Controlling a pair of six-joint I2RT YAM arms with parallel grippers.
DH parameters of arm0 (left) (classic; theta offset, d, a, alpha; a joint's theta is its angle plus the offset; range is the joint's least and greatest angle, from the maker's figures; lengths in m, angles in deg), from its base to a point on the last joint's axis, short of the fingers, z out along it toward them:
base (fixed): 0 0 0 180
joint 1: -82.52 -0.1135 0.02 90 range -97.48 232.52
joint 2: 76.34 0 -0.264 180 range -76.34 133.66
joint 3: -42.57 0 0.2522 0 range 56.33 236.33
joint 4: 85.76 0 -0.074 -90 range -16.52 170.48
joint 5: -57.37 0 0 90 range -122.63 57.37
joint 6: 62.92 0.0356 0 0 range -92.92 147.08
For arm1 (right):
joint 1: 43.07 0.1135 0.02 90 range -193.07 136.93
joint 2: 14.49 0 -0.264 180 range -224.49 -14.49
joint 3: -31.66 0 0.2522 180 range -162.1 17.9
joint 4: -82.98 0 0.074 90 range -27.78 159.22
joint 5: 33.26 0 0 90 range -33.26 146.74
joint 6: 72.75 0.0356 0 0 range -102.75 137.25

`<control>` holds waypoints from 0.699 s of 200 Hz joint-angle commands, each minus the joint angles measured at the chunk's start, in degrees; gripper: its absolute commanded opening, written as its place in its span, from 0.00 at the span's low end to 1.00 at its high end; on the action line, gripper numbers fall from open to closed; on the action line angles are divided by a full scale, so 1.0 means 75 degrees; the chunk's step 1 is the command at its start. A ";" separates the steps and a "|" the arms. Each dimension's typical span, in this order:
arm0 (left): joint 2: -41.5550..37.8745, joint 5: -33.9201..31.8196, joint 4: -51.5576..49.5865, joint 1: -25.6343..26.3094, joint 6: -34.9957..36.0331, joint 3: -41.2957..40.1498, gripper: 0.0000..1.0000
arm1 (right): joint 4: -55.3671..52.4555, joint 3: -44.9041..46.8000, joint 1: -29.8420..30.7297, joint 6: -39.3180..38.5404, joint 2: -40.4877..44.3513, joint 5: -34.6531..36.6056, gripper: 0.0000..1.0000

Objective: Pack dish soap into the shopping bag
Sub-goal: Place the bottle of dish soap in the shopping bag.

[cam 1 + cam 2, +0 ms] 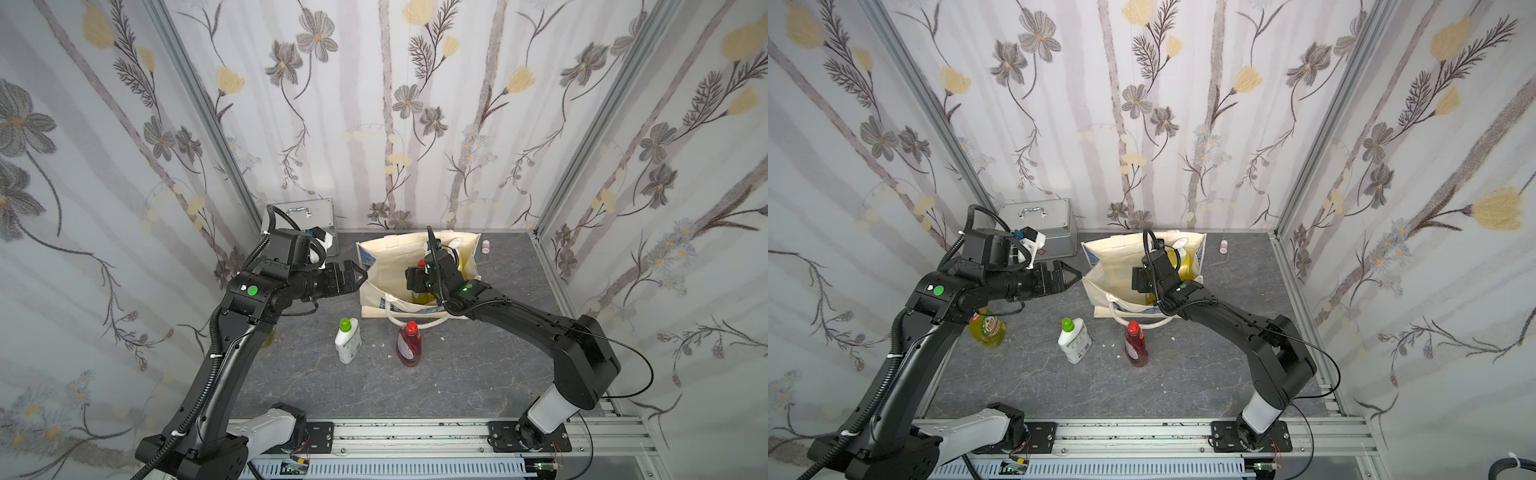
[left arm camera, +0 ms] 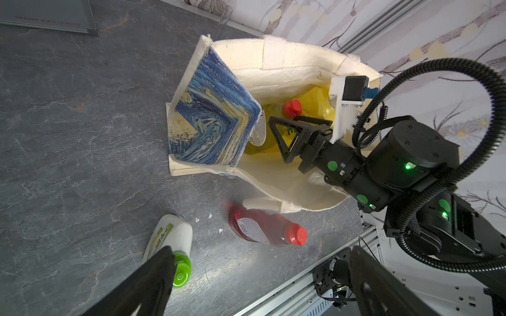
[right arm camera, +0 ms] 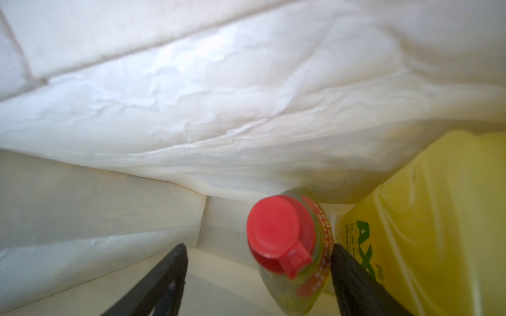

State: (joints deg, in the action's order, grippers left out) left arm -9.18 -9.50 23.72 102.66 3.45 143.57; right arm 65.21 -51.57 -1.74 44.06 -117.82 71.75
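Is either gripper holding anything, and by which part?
Nothing held. The right gripper is open around the red-capped bottle in the shopping bag; the left gripper is empty.

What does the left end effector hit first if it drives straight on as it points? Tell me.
Most likely the shopping bag: the left end effector points at its blue-printed side wall, close ahead. Height is hard to judge from above, so it might skim the rim.

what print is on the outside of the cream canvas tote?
Blue-and-yellow swirling painted pattern on the cream canvas tote; clearest in the left wrist view.
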 commanded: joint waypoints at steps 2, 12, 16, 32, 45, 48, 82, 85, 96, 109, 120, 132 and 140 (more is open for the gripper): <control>0.0043 -0.0013 0.0247 -0.0002 -0.0123 0.0014 1.00 | 0.0099 -0.0143 0.0091 -0.0047 0.0119 0.0328 0.90; 0.0086 0.0006 0.0267 -0.0002 -0.0173 0.0016 1.00 | 0.0002 -0.0263 0.0126 -0.0035 0.0125 0.0371 0.93; 0.0103 0.0021 0.0273 -0.0002 -0.0197 0.0019 1.00 | -0.0061 -0.0314 0.0144 -0.0024 0.0125 0.0426 0.93; 0.0157 0.0034 0.0316 -0.0001 -0.0295 0.0028 1.00 | -0.0206 -0.0479 0.0174 -0.0012 0.0150 0.0506 0.94; 0.0197 0.0025 0.0341 -0.0002 -0.0390 0.0040 1.00 | -0.0227 -0.0521 0.0186 -0.0012 0.0256 0.0551 0.96; 0.0204 0.0018 0.0343 0.0001 -0.0407 0.0040 1.00 | -0.0237 -0.0522 0.0186 -0.0012 0.0279 0.0558 0.96; 0.0222 -0.0049 0.0396 -0.0002 -0.0504 0.0019 1.00 | -0.0435 -0.0712 0.0209 -0.0038 0.0532 0.0551 0.99; 0.0222 -0.0055 0.0404 0.0000 -0.0515 0.0017 1.00 | -0.0457 -0.0720 0.0212 -0.0036 0.0545 0.0539 1.00; 0.0210 -0.0087 0.0435 0.0004 -0.0540 0.0016 1.00 | -0.0495 -0.0777 0.0232 -0.0058 0.0663 0.0439 1.00; 0.0221 -0.0162 0.0463 -0.0002 -0.0626 0.0026 1.00 | -0.0504 -0.0792 0.0259 -0.0081 0.0816 0.0374 1.00; 0.0265 -0.0191 0.0459 0.0004 -0.0692 0.0057 1.00 | -0.0495 -0.0813 0.0288 -0.0119 0.0949 0.0225 1.00; 0.0321 -0.0180 0.0467 -0.0001 -0.0750 0.0108 1.00 | -0.0539 -0.0854 0.0325 -0.0135 0.1111 0.0135 1.00; 0.0347 -0.0223 0.0471 0.0001 -0.0766 0.0132 1.00 | -0.0582 -0.0891 0.0347 -0.0132 0.1236 0.0073 1.00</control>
State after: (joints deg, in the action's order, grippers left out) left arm -7.13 -10.13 25.43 102.66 -0.75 143.83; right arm 61.65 -57.21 0.44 43.53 -110.54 74.09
